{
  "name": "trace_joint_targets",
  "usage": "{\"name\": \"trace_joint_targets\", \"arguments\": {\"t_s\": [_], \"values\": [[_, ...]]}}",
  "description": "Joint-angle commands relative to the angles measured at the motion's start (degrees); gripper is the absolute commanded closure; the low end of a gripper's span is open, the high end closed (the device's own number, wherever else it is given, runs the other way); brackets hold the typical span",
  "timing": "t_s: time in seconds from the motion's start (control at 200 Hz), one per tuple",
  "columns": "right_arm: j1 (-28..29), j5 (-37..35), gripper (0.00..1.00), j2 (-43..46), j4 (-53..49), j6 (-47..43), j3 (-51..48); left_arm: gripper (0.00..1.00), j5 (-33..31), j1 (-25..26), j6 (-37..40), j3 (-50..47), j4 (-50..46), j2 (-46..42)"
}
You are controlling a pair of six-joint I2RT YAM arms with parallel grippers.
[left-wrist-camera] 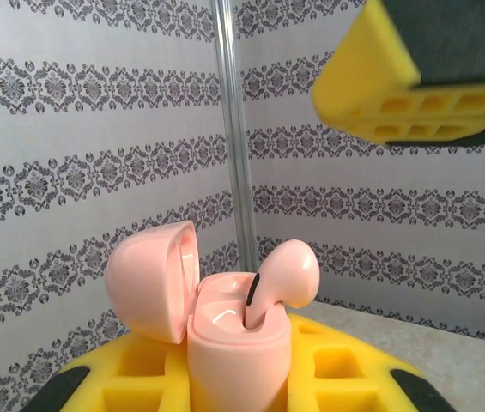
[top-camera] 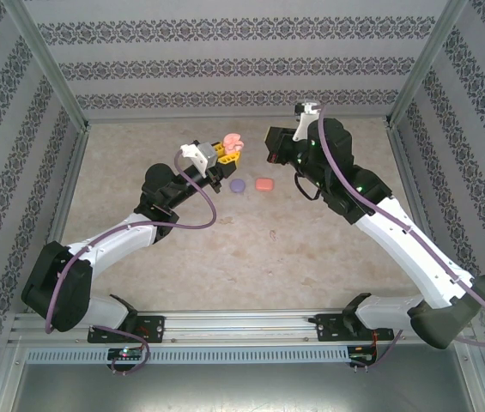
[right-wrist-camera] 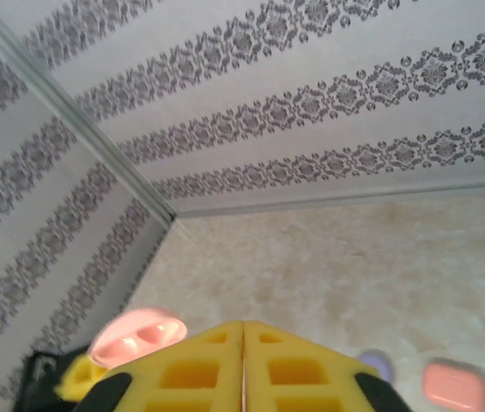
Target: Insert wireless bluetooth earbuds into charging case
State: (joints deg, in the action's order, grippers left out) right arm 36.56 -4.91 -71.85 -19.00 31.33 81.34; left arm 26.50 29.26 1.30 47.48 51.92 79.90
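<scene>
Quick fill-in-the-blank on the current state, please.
The left gripper holds a pink case whose lid is ____.
One ____ earbud stands in that case.
The right gripper is ____, holding nothing.
The orange-red case on the table has its lid ____.
Missing: open; pink; shut; closed.

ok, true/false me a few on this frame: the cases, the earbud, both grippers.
1. Left gripper holds the pink case with its lid open. True.
2. Right gripper stands wide open. False: its fingers are pressed together with nothing between them.
3. A pink earbud sits stem-down in the pink case. True.
4. The purple case is stacked on the orange-red case. False: they lie side by side on the table, apart.
</scene>
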Motion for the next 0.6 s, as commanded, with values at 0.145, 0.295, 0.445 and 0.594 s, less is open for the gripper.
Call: {"name": "trace_joint_targets", "arguments": {"t_s": [0.145,0.295,0.445,0.594], "values": [[-0.26,6.56,1.0,-2.56,-3.07,1.53,-0.1,1.0,2.58,0.48,0.22,0.58,2.46,0.62],[-0.08,7.94,1.0,-3.63,-2.19,2.56,-0.22,1.0,2.55,0.43,0.19,0.72,2.19,0.63],[0.81,8.33,1.0,-4.47,-1.92,2.64,0.2,1.0,2.56,0.45,0.26,0.73,2.13,0.71],[1.88,8.39,1.0,-5.22,-1.75,2.79,0.56,1.0,2.36,0.5,0.19,0.95,2.31,1.04]]}}
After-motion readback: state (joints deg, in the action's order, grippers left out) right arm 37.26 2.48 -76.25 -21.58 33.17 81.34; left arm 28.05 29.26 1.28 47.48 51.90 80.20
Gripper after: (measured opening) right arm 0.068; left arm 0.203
